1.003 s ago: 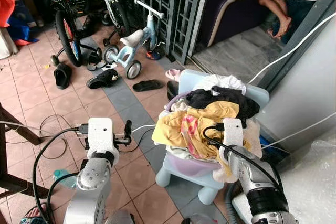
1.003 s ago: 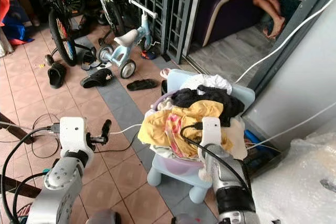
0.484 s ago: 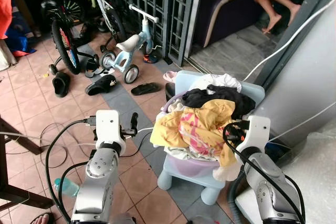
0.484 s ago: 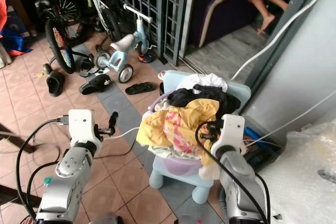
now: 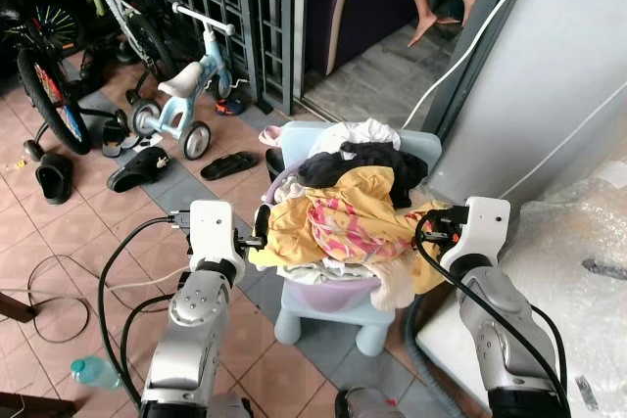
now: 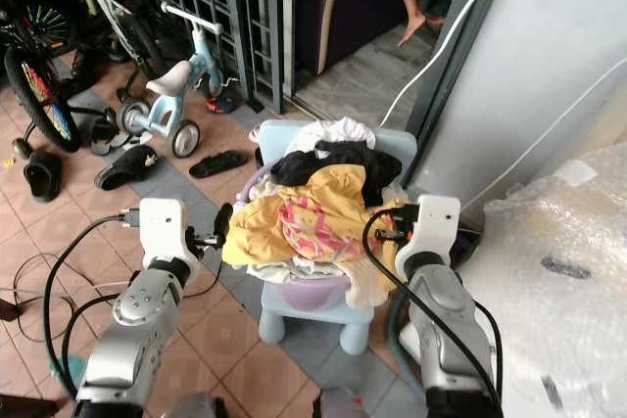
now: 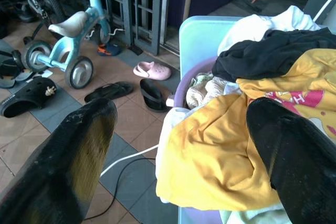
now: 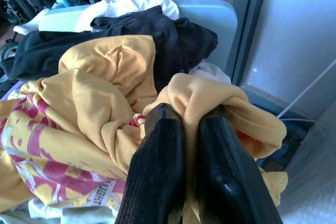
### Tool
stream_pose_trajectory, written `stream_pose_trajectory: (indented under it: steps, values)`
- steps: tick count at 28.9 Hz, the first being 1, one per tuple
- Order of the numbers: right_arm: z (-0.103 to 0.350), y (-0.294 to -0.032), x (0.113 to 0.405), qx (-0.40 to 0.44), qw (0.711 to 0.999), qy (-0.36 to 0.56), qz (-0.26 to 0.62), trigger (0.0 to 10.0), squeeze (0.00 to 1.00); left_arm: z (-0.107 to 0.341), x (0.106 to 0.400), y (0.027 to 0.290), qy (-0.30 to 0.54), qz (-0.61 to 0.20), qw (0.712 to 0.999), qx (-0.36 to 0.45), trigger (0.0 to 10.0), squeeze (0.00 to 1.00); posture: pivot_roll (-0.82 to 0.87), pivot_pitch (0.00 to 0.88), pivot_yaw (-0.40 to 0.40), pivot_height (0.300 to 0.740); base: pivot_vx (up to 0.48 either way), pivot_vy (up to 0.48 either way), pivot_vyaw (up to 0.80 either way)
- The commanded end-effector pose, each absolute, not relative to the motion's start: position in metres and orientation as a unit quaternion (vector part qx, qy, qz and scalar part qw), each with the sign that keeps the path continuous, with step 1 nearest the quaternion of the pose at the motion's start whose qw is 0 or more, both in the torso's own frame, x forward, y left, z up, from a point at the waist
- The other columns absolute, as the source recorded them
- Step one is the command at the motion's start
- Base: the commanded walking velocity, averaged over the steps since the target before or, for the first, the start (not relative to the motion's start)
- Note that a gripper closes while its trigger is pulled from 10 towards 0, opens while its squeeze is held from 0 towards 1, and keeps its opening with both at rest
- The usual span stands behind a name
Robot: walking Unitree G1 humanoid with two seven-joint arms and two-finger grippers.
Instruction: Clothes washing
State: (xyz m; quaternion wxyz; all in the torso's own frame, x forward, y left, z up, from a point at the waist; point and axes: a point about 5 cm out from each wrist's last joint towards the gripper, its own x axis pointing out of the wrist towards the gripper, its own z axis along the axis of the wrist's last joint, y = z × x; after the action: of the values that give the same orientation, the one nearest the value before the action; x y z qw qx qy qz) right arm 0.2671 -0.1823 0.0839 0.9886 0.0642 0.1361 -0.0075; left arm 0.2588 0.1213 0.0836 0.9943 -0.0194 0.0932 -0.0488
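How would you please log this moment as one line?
left gripper: open beside basket | right gripper: shut on yellow garment | phase: grasp

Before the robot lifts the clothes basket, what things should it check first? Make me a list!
1. Right gripper holding something: ok, its fingers are shut on a fold of the yellow garment.
2. Left gripper ready: ok, fingers spread open at the pile's left edge, not gripping yet.
3. Purple basket seated on the light blue chair: ok.
4. Clothes staying inside: not ok, the yellow garment and white cloth hang over the rim.
5. Floor near the chair: not ok, a white cable lies beside it.
6. Basket handles reachable: cannot tell, clothes cover them.
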Motion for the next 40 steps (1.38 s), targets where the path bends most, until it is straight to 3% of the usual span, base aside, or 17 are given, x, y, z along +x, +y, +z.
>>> stream_pose_trajectory:
  steps: [1,20,40]
  values:
    - [0.086,-0.182,0.269,0.061,0.99,0.128,-0.007,10.0,0.0,0.083,0.258,0.121,0.095,-0.052,0.994,-0.018,10.0,0.0,-0.05,0.0,-0.003,0.74,-0.307,0.0,-0.72]
    - [0.103,-0.188,0.277,0.016,0.996,0.077,-0.035,10.0,0.0,0.089,0.259,0.124,0.068,-0.069,0.995,-0.028,10.0,0.0,-0.05,0.0,-0.01,0.74,-0.045,0.0,-0.73]
    - [0.126,-0.192,0.29,-0.021,0.999,0.022,-0.035,10.0,0.0,0.088,0.262,0.119,0.069,-0.079,0.994,-0.035,10.0,0.0,-0.06,0.0,0.014,0.74,0.081,0.0,-0.74]
